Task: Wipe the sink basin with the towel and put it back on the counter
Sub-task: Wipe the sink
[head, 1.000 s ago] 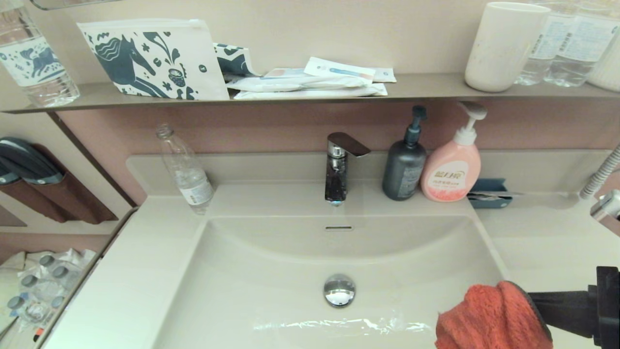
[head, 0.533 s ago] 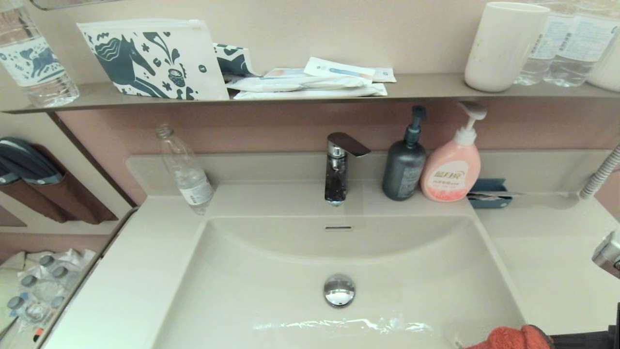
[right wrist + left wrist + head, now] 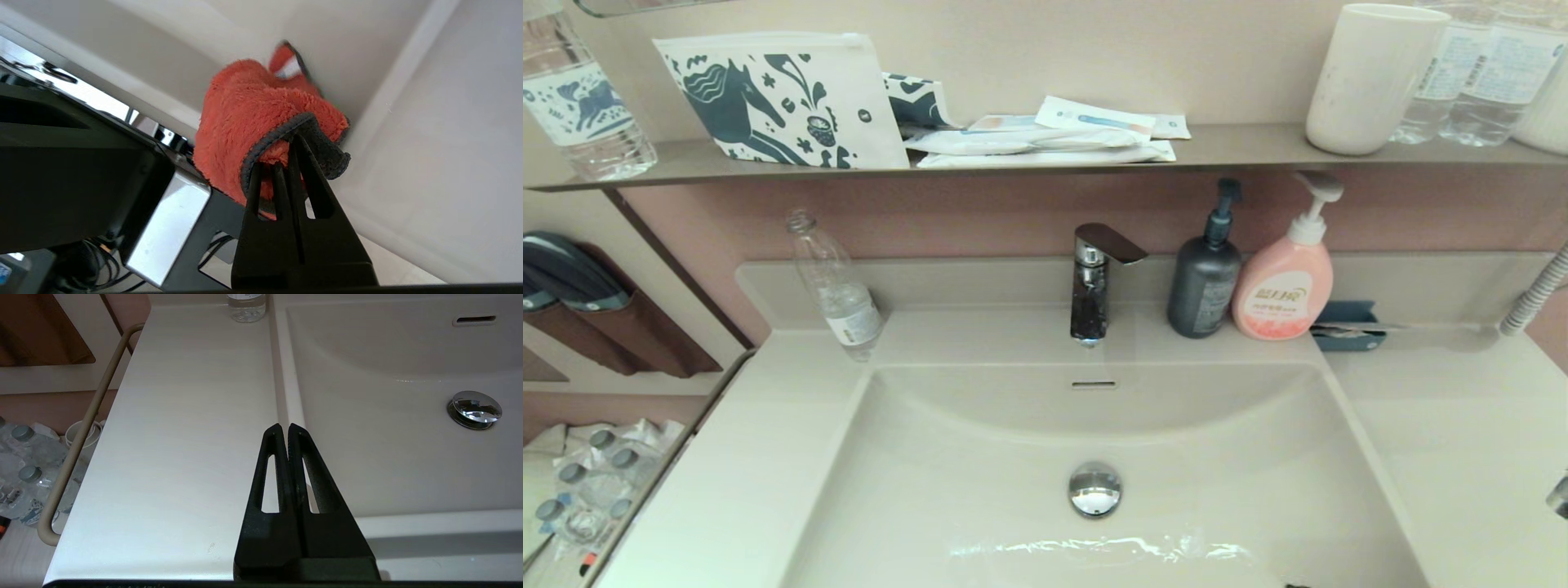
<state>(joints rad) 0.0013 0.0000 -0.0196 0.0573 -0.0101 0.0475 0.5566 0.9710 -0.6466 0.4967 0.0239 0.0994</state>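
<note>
The right hand (image 3: 291, 151) pinches the towel (image 3: 253, 122) by its dark grey edge, so the orange cloth hangs bunched beyond the fingertips in the middle of the right wrist picture, close to a pale sloping surface; whether they touch cannot be told. Neither shows in the head picture, where the sink basin (image 3: 980, 457) fills the lower centre with a wet streak below the drain plug (image 3: 1094, 488). The left hand (image 3: 288, 430), fingers pressed together on nothing, hangs over the seam between tabletop (image 3: 188, 416) and basin, seemingly parked.
</note>
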